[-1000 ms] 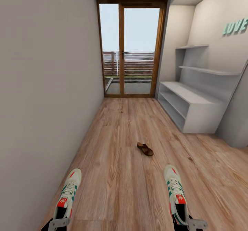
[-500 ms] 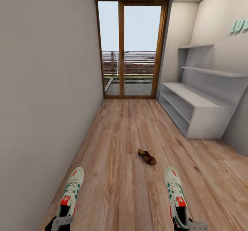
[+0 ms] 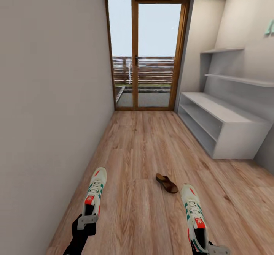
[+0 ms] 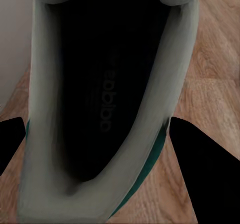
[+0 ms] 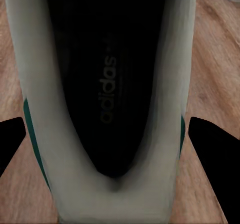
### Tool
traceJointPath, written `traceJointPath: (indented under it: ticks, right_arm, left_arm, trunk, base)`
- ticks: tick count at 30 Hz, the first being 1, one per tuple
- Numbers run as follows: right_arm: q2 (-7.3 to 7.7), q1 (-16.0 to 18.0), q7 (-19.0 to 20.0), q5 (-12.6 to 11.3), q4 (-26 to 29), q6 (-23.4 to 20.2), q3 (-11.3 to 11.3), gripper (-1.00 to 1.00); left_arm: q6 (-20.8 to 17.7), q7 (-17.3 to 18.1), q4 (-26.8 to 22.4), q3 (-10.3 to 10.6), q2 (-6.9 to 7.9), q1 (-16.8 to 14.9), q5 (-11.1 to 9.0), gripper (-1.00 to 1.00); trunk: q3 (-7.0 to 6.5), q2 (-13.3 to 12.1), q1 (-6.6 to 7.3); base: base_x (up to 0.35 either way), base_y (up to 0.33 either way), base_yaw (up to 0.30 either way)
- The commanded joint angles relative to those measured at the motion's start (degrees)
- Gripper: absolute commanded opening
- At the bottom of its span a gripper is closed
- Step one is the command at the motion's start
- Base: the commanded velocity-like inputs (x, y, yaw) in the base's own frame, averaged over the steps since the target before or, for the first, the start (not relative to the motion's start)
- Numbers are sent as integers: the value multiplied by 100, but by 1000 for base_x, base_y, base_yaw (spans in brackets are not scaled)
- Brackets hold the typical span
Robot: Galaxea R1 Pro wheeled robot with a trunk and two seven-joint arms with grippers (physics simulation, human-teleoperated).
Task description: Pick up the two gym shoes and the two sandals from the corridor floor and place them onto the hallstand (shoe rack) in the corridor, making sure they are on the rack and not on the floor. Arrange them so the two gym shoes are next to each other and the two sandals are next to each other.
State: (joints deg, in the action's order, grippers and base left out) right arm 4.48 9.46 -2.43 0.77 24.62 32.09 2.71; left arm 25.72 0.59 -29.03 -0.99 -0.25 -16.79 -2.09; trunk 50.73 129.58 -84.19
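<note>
While both gym shoes ride off the corridor floor (image 3: 140,148), carriage to the hallstand (image 3: 228,133) is judged the step in hand.

- Left gripper (image 3: 87,222): jaws closed on left gym shoe (image 3: 94,194), near the grey wall (image 3: 45,95).
- Right gripper (image 3: 213,249): jaws closed on right gym shoe (image 3: 193,213).
- Sandal (image 3: 166,183): on the floor, short of the hallstand; steer round it.
- Hallstand top: bare; open planks lead there.

Left arm extended fwd, low; left gripper (image 3: 88,220) clamped on heel of left gym shoe (image 3: 94,191), toe pointing fwd. Right gripper (image 3: 217,249) likewise clamped on heel of right gym shoe (image 3: 193,215). Dark fingertips (image 4: 202,161) flank the shoe in each wrist view.
</note>
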Motion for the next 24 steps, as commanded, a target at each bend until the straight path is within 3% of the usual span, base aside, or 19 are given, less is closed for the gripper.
traceJointPath:
  ticks: [1,16,24]
  right_arm:
    - [0,3,-17,10,-1,16,3,-100]
    - [0,3,-17,2,7,14,5,-100]
    - [0,3,-20,1,7,12,7,-100]
  left_arm:
    - [18,2,4,-5,-4,-5,-16,-100]
    - [28,-6,1,2,-27,-9,-2,-100]
    - [30,-1,-2,2,-27,-9,-2,-100]
  trunk:
    - [5,2,-2]
    - [5,2,-2]
    - [5,2,-2]
  base:
    - [303,199,0]
    - [294,190,-2]
    - [333,87,-166]
